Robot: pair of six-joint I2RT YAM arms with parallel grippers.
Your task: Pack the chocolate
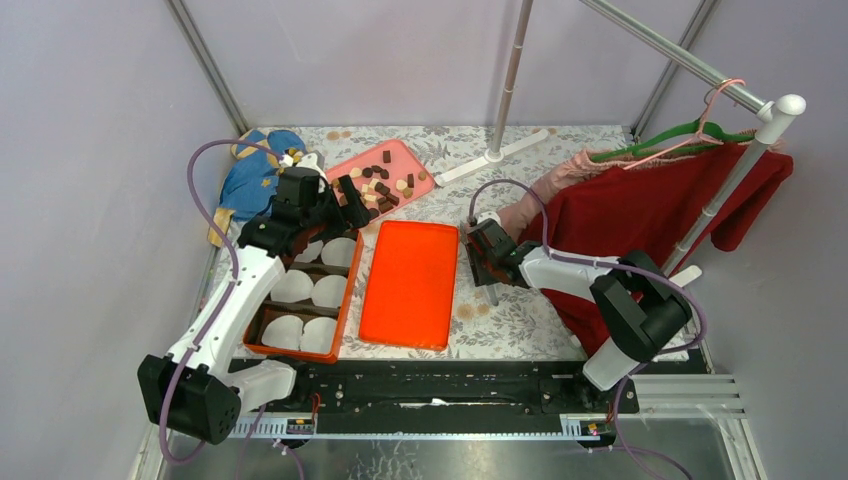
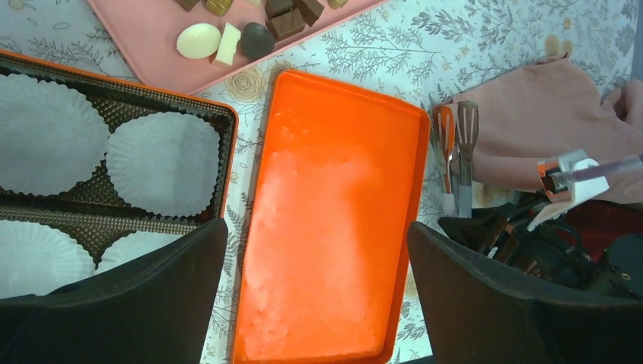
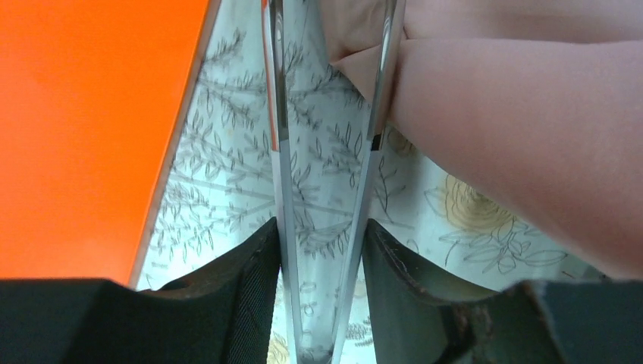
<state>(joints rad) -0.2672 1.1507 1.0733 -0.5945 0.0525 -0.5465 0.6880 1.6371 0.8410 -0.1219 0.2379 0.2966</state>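
Note:
The chocolate lies in dark, light-brown and cream pieces on a pink tray at the back. To the left stands an orange box holding white paper liners. My left gripper hovers open and empty between the box and the tray. My right gripper has its fingers pressed against both arms of metal tongs lying on the cloth.
A flat orange lid lies between the box and the tongs. Pink fabric and a red garment lie against the right arm below a clothes rail. A blue cloth sits back left.

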